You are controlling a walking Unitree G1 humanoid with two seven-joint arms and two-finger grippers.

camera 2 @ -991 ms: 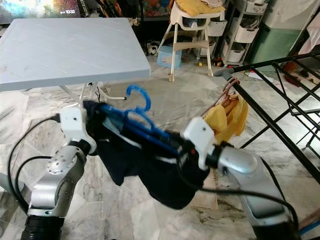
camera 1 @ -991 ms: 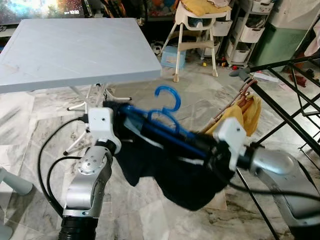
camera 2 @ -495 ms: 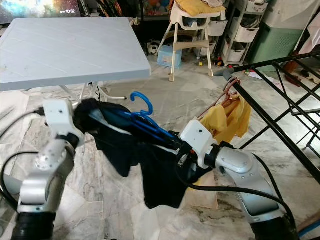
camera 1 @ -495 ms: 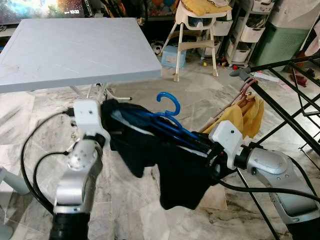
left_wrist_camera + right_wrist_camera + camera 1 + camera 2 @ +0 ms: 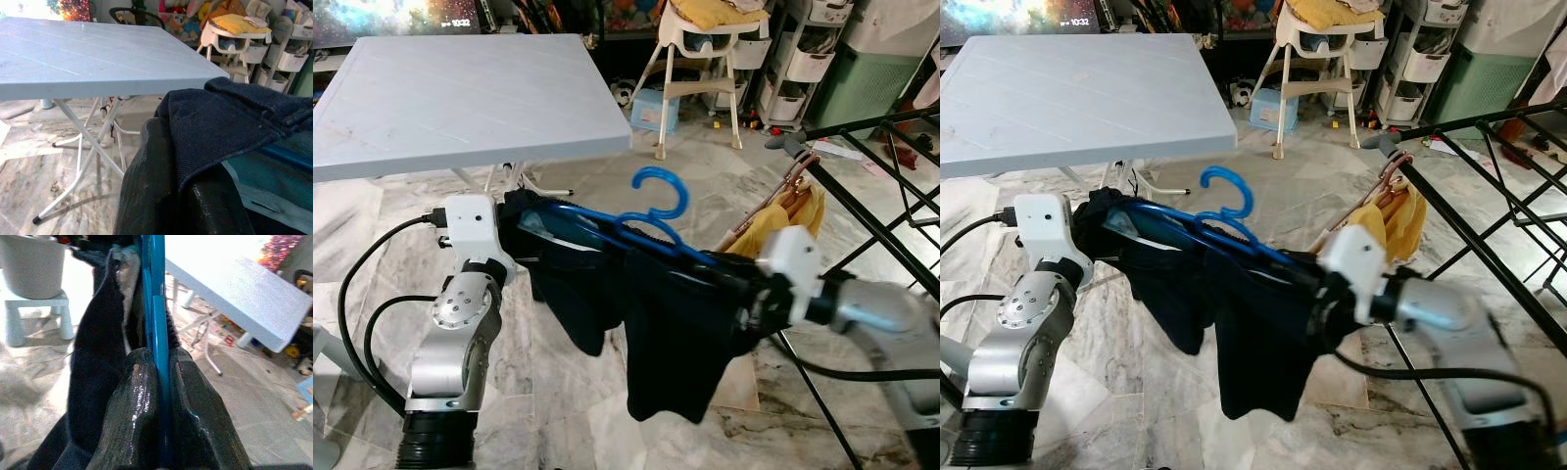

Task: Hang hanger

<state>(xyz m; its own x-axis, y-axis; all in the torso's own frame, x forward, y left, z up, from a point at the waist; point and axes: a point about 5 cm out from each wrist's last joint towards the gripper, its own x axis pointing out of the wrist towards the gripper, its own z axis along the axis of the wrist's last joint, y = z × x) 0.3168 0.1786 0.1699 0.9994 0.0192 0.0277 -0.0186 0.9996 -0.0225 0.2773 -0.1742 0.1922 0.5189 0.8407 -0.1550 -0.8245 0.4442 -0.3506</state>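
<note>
A blue plastic hanger (image 5: pixel 651 227) with its hook (image 5: pixel 658 189) pointing up is held level between my two arms, in front of my chest. A dark navy garment (image 5: pixel 668 338) is draped over it and hangs down in two folds. My left gripper (image 5: pixel 521 227) is shut on the garment where it covers the hanger's left end; the cloth (image 5: pixel 230 115) lies over one finger (image 5: pixel 146 191). My right gripper (image 5: pixel 161 369) is shut on the hanger's blue bar (image 5: pixel 157 293) at the right end (image 5: pixel 744 286). The black drying rack (image 5: pixel 867 230) stands just to the right.
A yellow garment (image 5: pixel 785 221) on a wooden hanger hangs from the rack's near corner. A light grey folding table (image 5: pixel 460 93) stands at the back left. A white high chair (image 5: pixel 700 59), shelves of bins and a green bin are behind. The floor is marble tile.
Both arms have moved a little apart. The garment now hangs straighter below the bar, and the hook stands higher.
</note>
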